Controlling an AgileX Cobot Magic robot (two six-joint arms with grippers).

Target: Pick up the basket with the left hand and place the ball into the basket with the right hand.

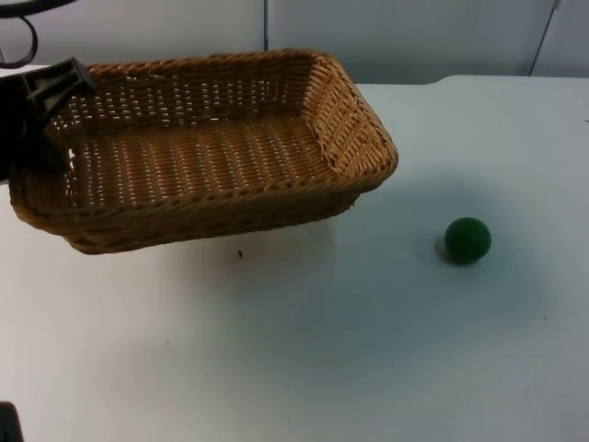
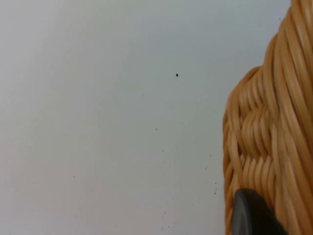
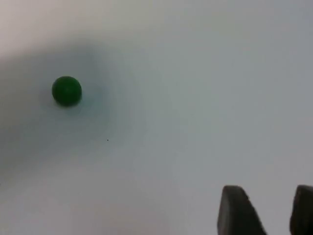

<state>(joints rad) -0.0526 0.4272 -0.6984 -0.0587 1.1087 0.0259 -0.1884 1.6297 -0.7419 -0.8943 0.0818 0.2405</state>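
The woven wicker basket [image 1: 202, 152] hangs tilted above the table, casting a shadow under it. My left gripper [image 1: 51, 106] is shut on the rim of its left short side. In the left wrist view the basket's rim [image 2: 266, 137] runs close past a black fingertip [image 2: 252, 215]. A small green ball [image 1: 467, 239] lies on the white table to the right of the basket, apart from it. In the right wrist view the ball [image 3: 66, 90] sits well away from my right gripper [image 3: 274, 210], which is open with nothing between its fingers.
The white table [image 1: 322, 350] ends at a grey partition wall [image 1: 414, 37] behind the basket. A tiny dark speck [image 1: 239, 253] marks the surface below the basket's front edge.
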